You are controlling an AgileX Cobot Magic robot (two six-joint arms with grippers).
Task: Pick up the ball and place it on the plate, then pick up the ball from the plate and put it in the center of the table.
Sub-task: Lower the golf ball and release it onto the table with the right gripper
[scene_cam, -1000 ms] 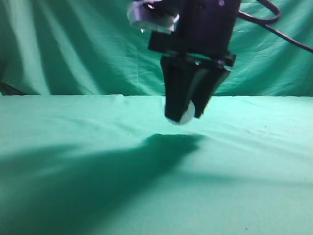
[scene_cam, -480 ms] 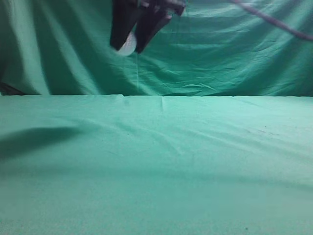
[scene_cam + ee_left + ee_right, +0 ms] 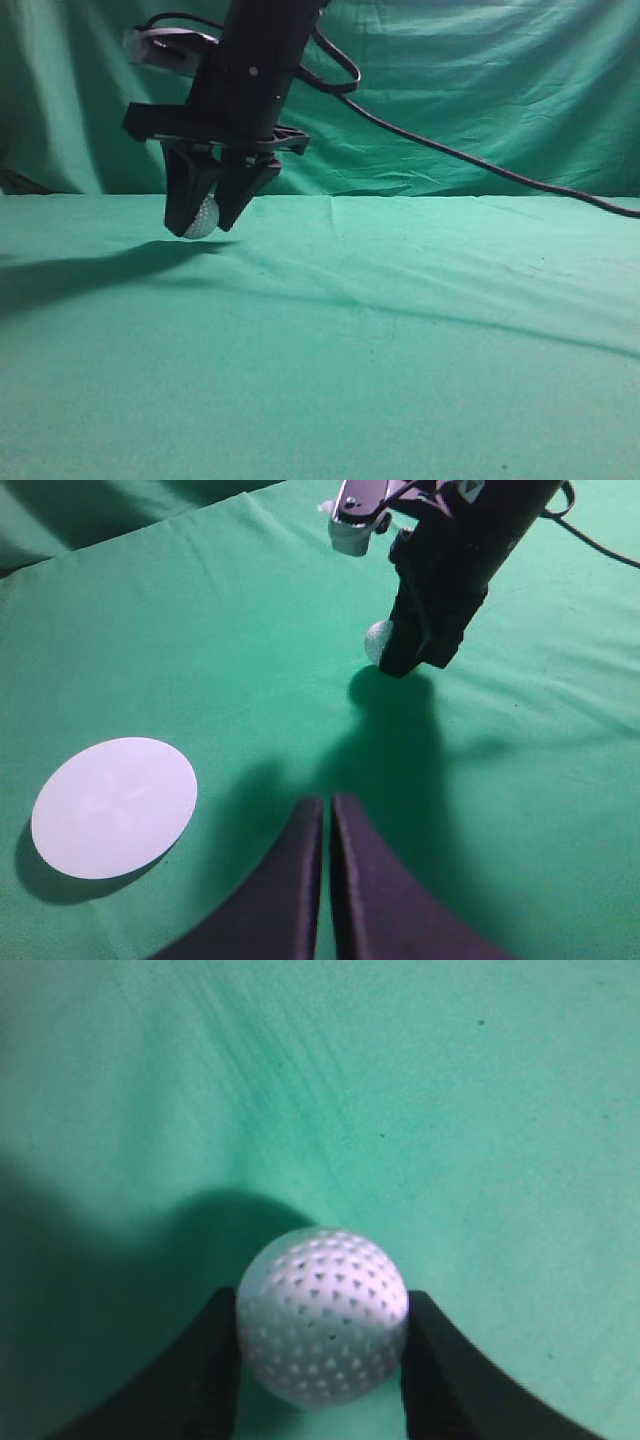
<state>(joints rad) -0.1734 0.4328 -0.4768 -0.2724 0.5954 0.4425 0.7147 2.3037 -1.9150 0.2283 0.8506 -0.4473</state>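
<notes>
Exterior view: the right gripper (image 3: 205,220) hangs low over the left of the table (image 3: 400,330), clamped on the ball (image 3: 203,217). Left wrist view: the left gripper (image 3: 327,820), fingers pressed together, faces the ball (image 3: 378,641), with the plate (image 3: 113,805) well apart from it. Right wrist view: the dimpled ball (image 3: 322,1314) sits pinched between both fingers (image 3: 205,1370) above the cloth.
</notes>
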